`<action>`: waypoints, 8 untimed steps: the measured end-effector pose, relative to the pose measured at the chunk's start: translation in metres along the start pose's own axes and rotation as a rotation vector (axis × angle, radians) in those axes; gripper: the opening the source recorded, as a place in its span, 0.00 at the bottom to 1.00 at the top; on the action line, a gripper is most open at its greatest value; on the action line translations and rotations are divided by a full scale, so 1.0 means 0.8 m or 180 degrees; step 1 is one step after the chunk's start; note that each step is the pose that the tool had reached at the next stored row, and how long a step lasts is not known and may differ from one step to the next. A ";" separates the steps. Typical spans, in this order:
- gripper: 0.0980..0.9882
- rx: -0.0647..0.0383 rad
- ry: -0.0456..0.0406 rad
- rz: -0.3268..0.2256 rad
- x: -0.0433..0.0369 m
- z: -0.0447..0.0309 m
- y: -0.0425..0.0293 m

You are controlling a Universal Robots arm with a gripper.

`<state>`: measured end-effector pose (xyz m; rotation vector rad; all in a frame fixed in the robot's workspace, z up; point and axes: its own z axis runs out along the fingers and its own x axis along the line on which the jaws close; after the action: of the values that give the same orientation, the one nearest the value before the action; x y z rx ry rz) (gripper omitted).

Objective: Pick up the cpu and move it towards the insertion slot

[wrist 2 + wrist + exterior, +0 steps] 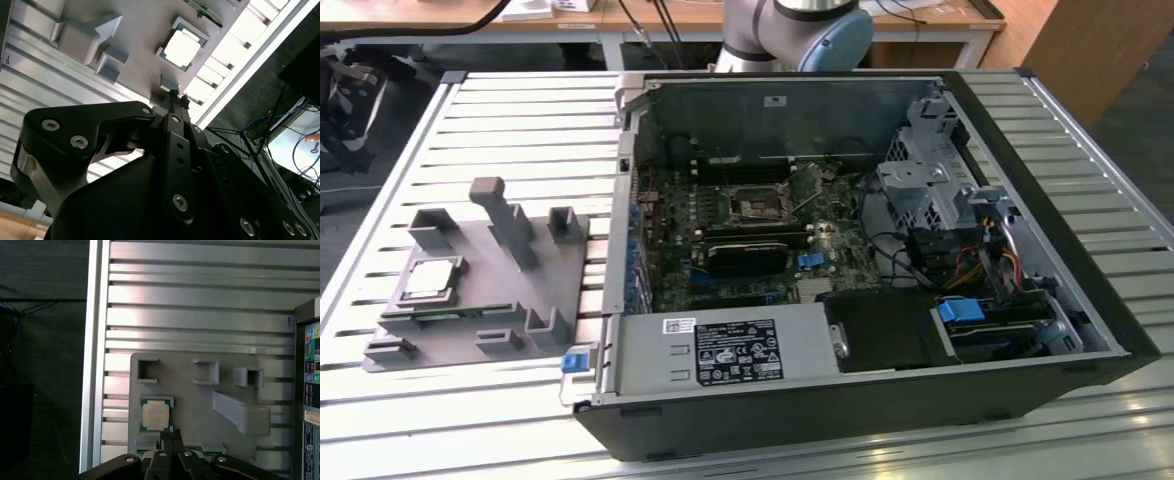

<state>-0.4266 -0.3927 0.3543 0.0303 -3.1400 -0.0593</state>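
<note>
The cpu [430,280] is a silvery square chip lying flat in a recess of the grey plastic tray [480,292], at the exterior view's left. Both wrist views look down on the cpu [156,415] [182,47] from above. My gripper [170,433] [174,95] hangs over the tray beside the chip, apart from it. Its two thin black fingers are shut together with nothing between them. The insertion slot [758,208] is the square socket with a dark centre on the motherboard inside the open computer case.
The open black computer case [854,410] lies on the slatted metal table [520,120], to the exterior view's right of the tray. Upright grey posts [507,225] rise from the tray. Cables, a drive cage [921,185] and a power supply crowd the case's interior.
</note>
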 end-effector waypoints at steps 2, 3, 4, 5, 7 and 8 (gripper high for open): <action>0.01 0.0000 0.0000 0.0000 0.000 0.0018 0.0000; 0.01 0.0000 0.0000 0.0000 0.000 0.0026 -0.0001; 0.01 0.0000 0.0000 0.0000 0.001 0.0033 -0.0001; 0.01 0.0000 0.0000 0.0000 0.001 0.0040 -0.0001; 0.01 0.0000 0.0000 0.0000 0.001 0.0056 -0.0002; 0.01 0.0000 0.0000 0.0000 0.001 0.0063 -0.0002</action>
<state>-0.4274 -0.3927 0.3492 0.0303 -3.1400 -0.0591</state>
